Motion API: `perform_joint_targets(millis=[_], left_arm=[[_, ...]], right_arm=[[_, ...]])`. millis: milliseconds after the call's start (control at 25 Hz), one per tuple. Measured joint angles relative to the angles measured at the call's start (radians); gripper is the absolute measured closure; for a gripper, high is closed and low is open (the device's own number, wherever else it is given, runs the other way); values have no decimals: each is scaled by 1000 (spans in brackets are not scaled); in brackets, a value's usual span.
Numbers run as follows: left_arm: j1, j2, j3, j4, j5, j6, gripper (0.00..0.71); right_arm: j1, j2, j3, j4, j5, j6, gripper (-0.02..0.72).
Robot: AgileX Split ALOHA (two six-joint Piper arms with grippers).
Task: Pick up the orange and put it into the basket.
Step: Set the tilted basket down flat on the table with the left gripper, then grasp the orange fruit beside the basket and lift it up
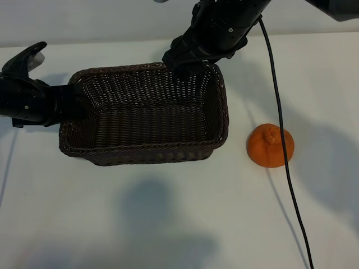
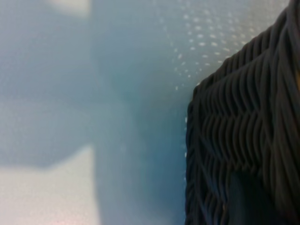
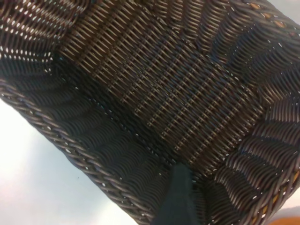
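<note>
White table [image 1: 168,224] carries all items. Basket [image 1: 143,115] sits centre-left, long axis running across the exterior view, mouth up, nothing inside. Orange [image 1: 270,145] lies on the table just right of the basket, apart from it, stem nub facing up; round, so no long axis to speak of. A black cable [image 1: 283,145] crosses over it.

Right gripper [image 1: 188,66] hangs over the basket's far rim, fingers spread wide, holding nothing. Left gripper [image 1: 73,103] is at the basket's left end wall, fingers narrowly parted; whether they pinch the wicker cannot be told.

Judgement: pickup not yet begun. Next move calls for the right gripper to stay over the basket's far rim and close there.
</note>
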Motion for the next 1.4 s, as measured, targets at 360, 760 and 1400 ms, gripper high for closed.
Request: perform_joint_targets(millis=[360, 760, 1400], left_arm=[[0, 0, -1, 0, 0, 0, 557], [0, 0, -1, -11, 27, -10, 347], [0, -124, -1, 203, 79, -215, 116]], right_arm=[[0, 0, 0, 1, 0, 0, 108], [0, 0, 0, 2, -1, 0, 108], [0, 0, 0, 4, -1, 0, 108]])
